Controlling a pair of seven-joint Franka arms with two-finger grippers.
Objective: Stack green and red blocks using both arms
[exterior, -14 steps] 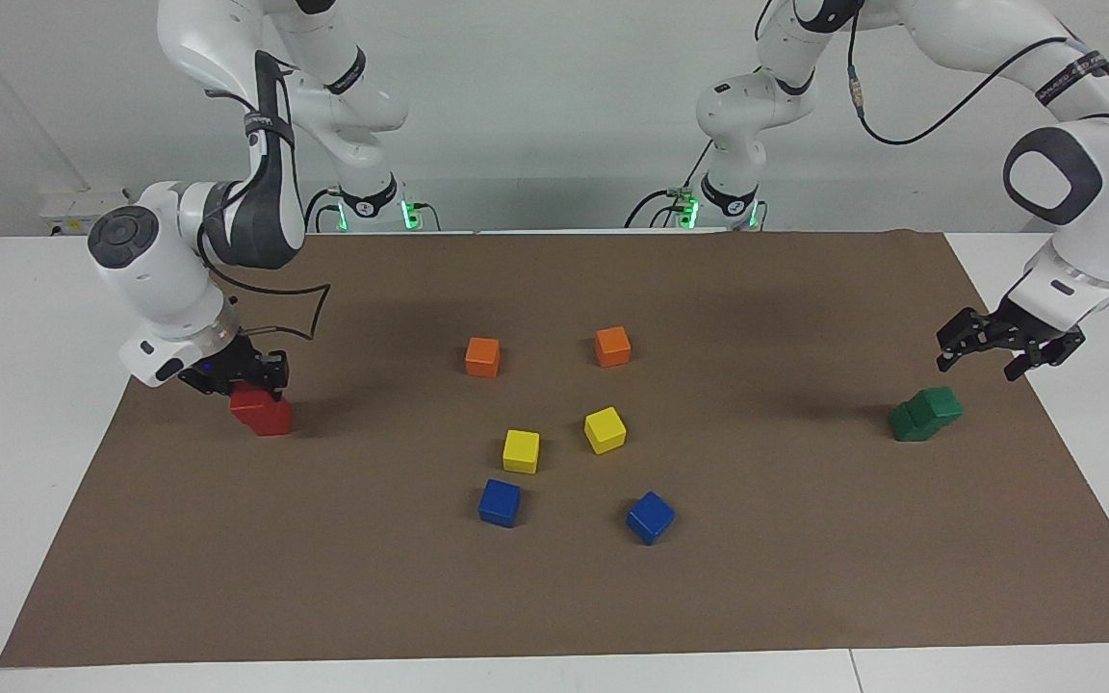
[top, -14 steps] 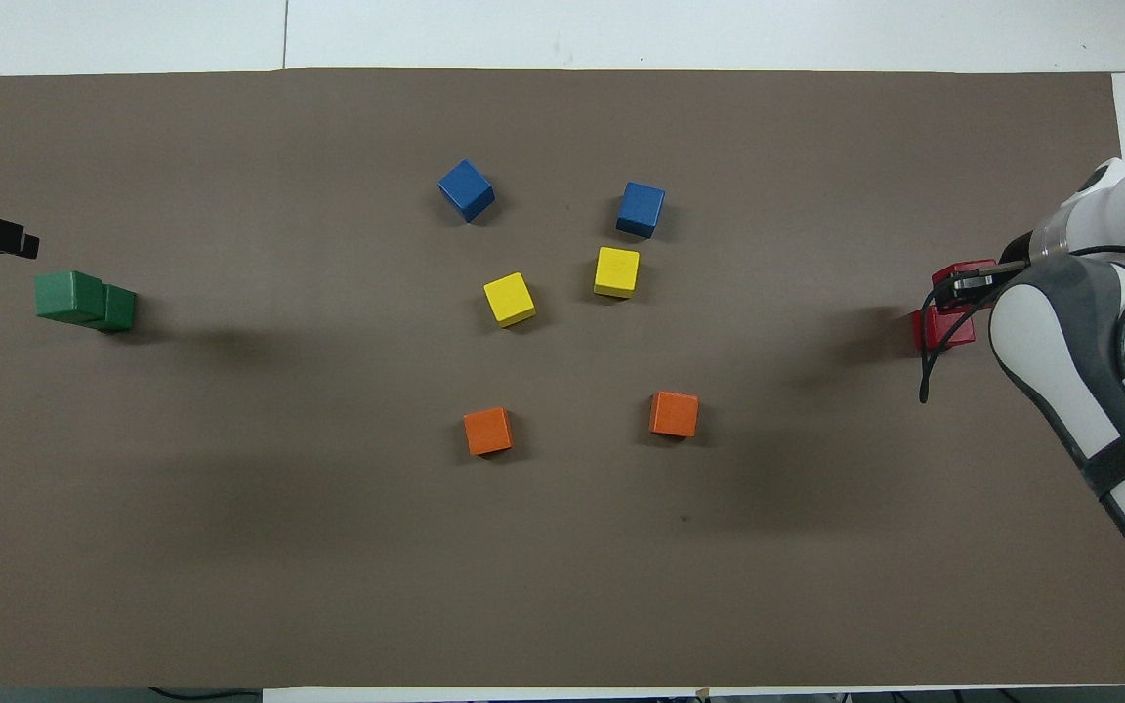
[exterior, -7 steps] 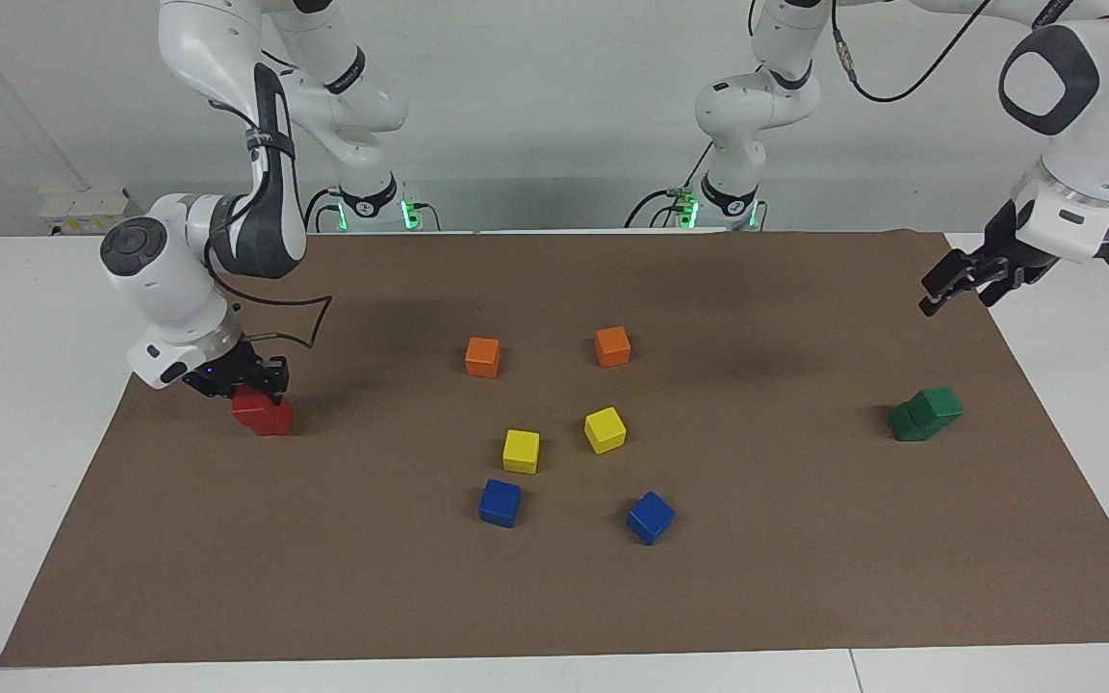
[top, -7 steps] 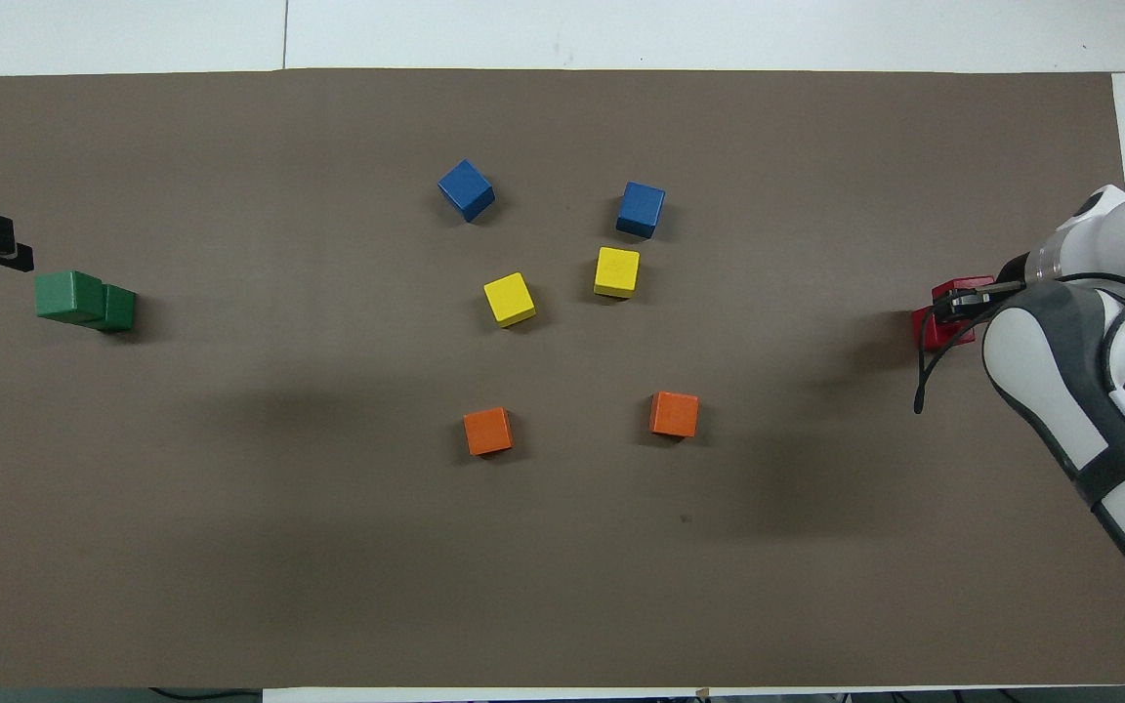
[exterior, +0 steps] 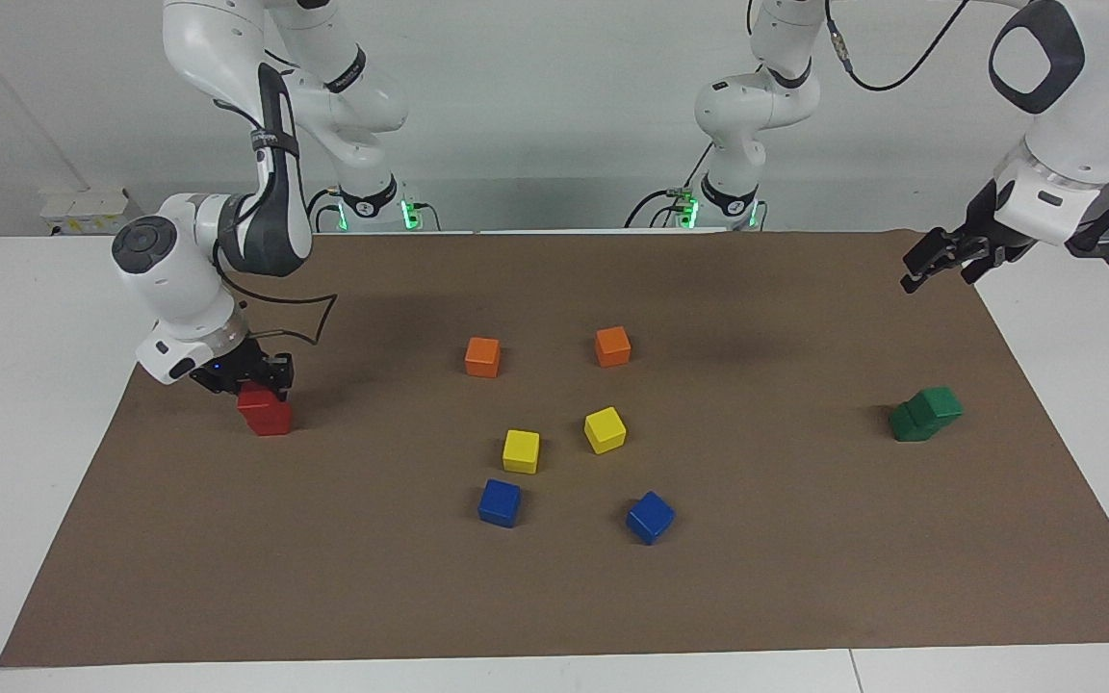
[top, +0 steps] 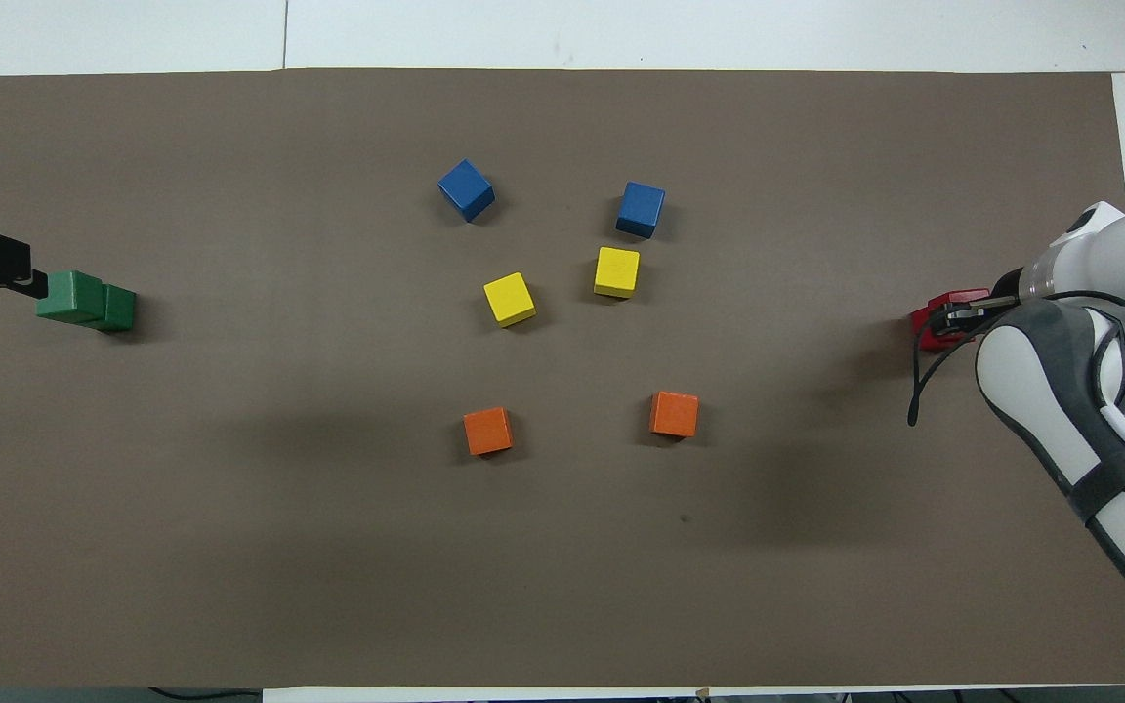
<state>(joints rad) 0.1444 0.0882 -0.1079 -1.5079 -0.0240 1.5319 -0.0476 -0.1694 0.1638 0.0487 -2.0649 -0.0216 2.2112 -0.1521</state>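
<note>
A white tabletop carries a wide brown mat, with a pale wall at the robots' end. Taking the orange cubes as the landmark, they lie nearest the robots at mid-mat; the yellow cubes sit farther from the robots than these, and the blue cubes farther again. Toward the right arm's end from the orange cubes, the red blocks stand stacked, and the right gripper sits on the upper red block, fingers closed on it. Toward the left arm's end from the orange cubes, the green blocks rest one on the other, the top one offset. The left gripper hangs raised over the mat's edge, fingers spread wide and empty.
</note>
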